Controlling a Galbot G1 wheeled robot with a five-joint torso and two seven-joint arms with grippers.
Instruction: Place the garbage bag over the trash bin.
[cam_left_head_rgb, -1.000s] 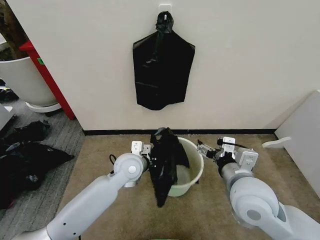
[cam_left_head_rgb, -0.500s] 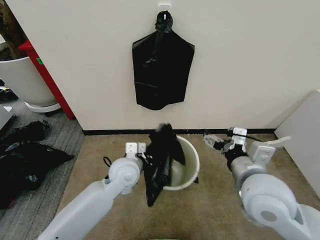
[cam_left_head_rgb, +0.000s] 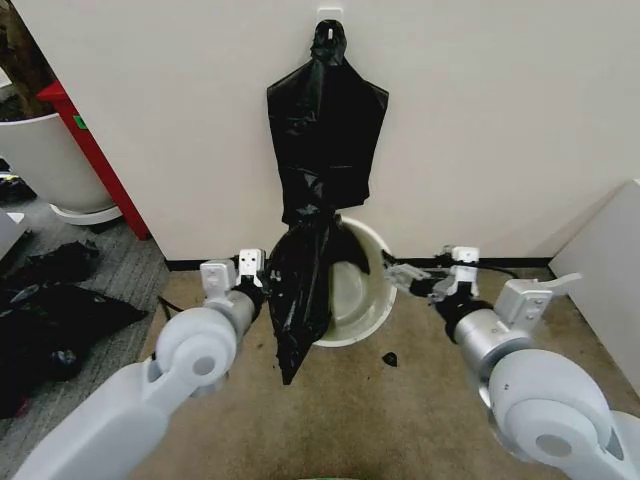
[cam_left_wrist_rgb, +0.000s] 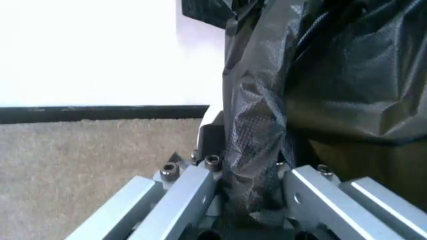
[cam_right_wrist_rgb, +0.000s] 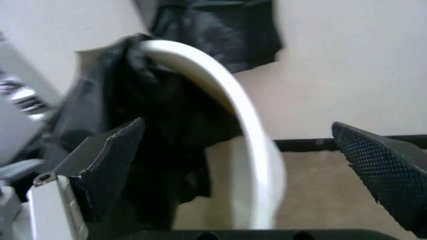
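Garbage bag (cam_left_head_rgb: 300, 290) hangs pinched in left pincer (cam_left_wrist_rgb: 250, 192) beside trash bin (cam_left_head_rgb: 362, 300); right pincer (cam_right_wrist_rgb: 233, 165) spread.

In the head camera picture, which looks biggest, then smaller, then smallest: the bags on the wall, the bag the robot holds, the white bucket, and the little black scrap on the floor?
1. Bags on the wall
2. Garbage bag and trash bin: look alike in size, and overlap
3. Black scrap

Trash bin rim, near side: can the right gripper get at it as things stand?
Probably yes. The right gripper is open beside the trash bin, and that stretch of rim is bare; the garbage bag hangs on the far side, clamped by the left gripper.
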